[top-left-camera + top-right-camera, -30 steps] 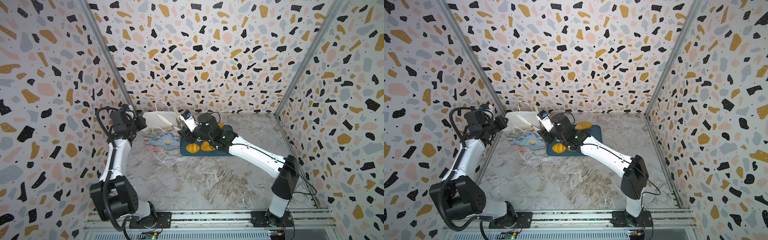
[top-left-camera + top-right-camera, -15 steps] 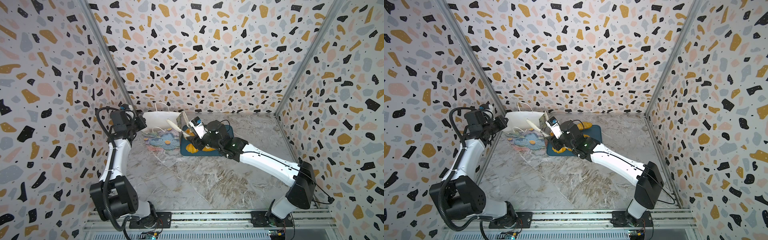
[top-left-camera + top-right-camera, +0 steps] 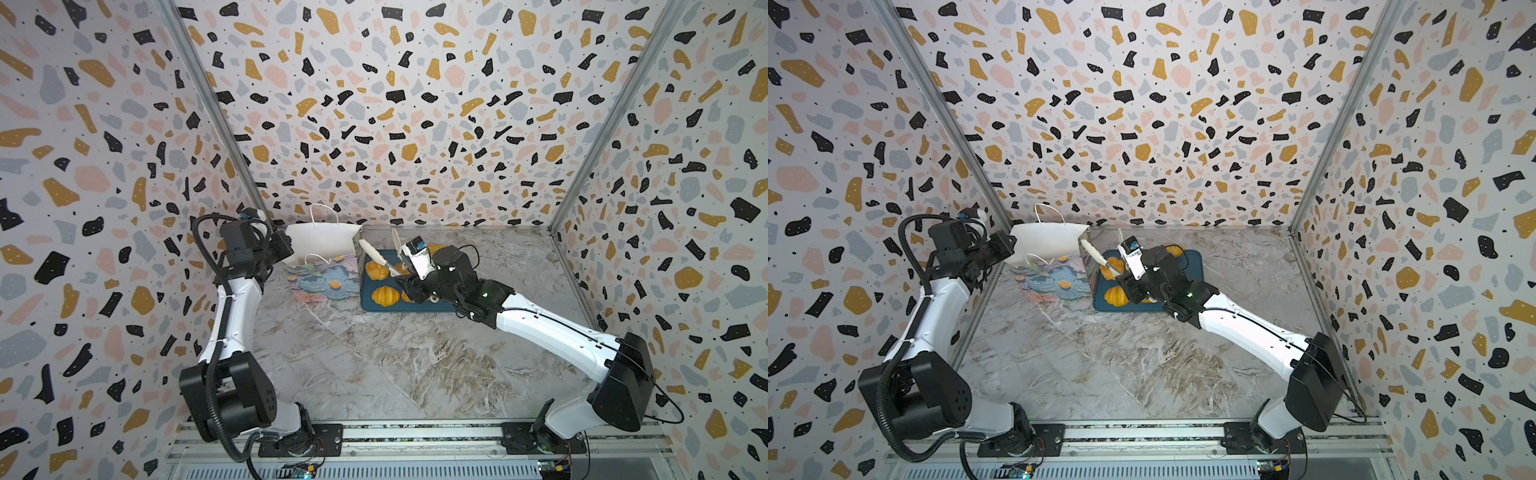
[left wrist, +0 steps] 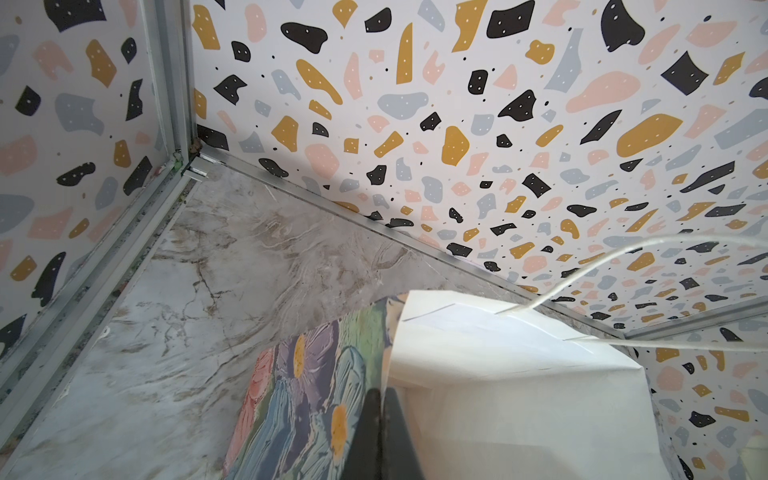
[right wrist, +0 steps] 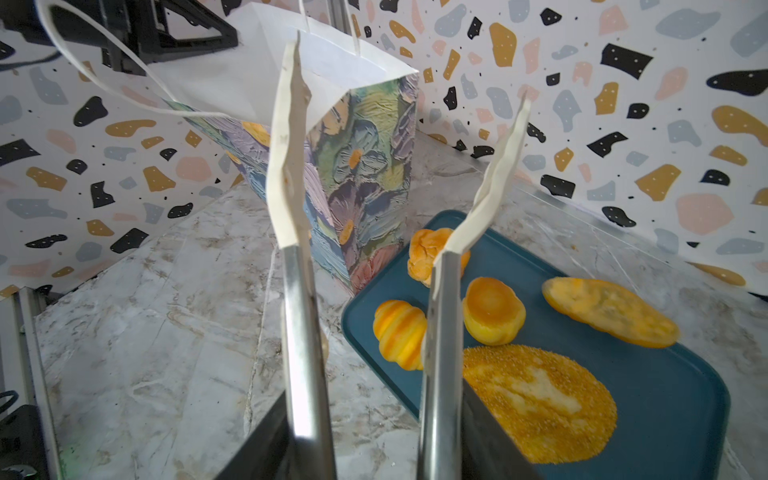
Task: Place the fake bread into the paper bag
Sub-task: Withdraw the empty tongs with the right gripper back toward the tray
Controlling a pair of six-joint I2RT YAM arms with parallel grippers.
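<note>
The paper bag (image 3: 324,282) (image 3: 1054,282) stands upright at the back left, flowered outside and white inside. My left gripper (image 3: 286,249) (image 4: 380,399) is shut on its rim, one finger on the painted side and one inside. My right gripper (image 3: 411,286) (image 5: 374,449) is shut on metal tongs (image 5: 305,332) with white tips. The tongs stand open and empty, raised between the bag (image 5: 357,166) and the tray. Fake bread lies on the tray: a knotted roll (image 5: 424,257), a ridged roll (image 5: 399,332), a round bun (image 5: 492,309), a long roll (image 5: 611,311) and a seeded loaf (image 5: 540,395).
The dark blue tray (image 3: 368,307) (image 5: 665,415) lies right beside the bag on the marble floor (image 3: 395,365). Speckled walls close the back and both sides. The bag's white cord handles (image 4: 582,270) stick up above its mouth.
My right arm has drawn back from the bag's mouth and swung right, so the tongs are now above the tray's left end. The left arm and the bag have stayed put.
</note>
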